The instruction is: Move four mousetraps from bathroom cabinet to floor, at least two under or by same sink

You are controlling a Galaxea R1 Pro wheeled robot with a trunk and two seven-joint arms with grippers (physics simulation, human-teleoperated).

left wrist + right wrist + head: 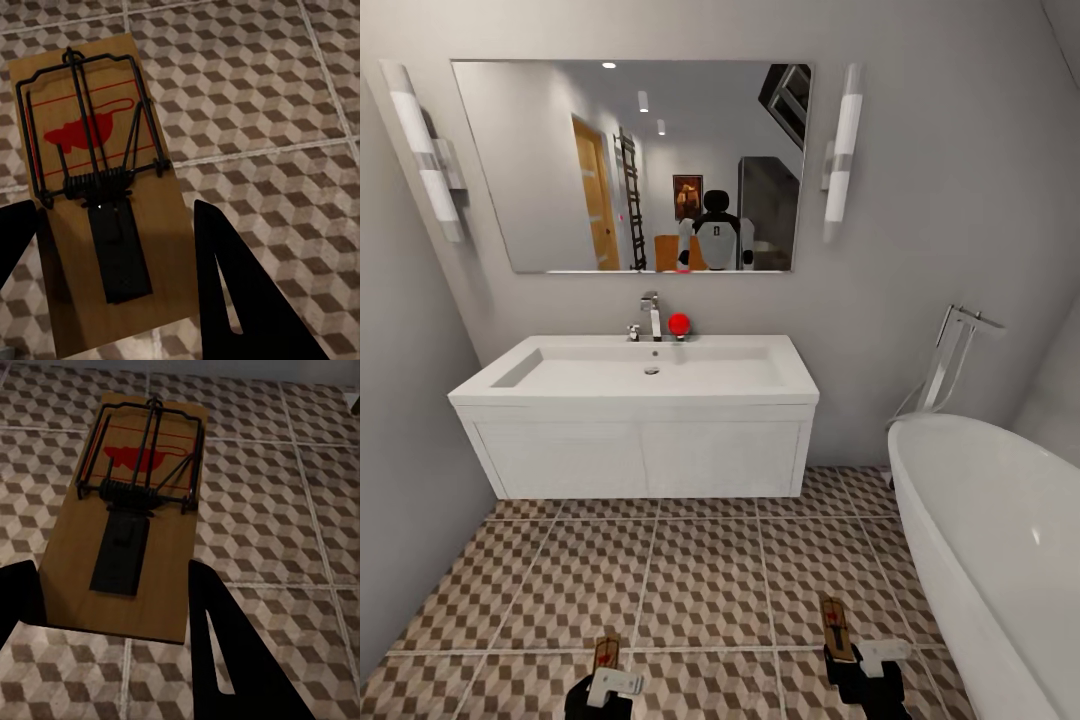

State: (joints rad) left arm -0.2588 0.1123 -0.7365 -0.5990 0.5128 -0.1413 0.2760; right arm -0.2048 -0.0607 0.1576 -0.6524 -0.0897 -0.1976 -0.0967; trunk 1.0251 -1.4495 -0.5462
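A grey-walled bathroom with a cube-patterned tile floor point(700, 570) spreads out ahead. At the far wall hangs a white vanity with a wide sink point(650, 372) and chrome tap point(651, 316); a red ball point(679, 323) sits beside the tap, a mirror point(630, 165) hangs above, and a white bathtub point(1000, 540) runs down the right side.

Both arms are low at the near edge of the head view, and each carries 1 mousetrap. The left gripper point(598, 698) is closed across the near end of its mousetrap point(606, 654); in the left wrist view the dark fingers point(240, 292) flank the board point(97, 187) on both long sides. The right gripper point(865, 672) holds the second mousetrap point(836, 628) the same way, its fingers point(225, 645) against the near end of the board point(127, 510).

Each board's long axis runs straight out from its gripper toward the sink, spring end and red mark farthest from the fingers. Both traps hang above the tiles, well short of the vanity, which lies dead ahead and far. The left trap lines up with the middle of the vanity front; the right one points at its right end, nearer the tub.

To count as next to the sink, both traps likely need carrying forward before being lowered flat onto the tiles.
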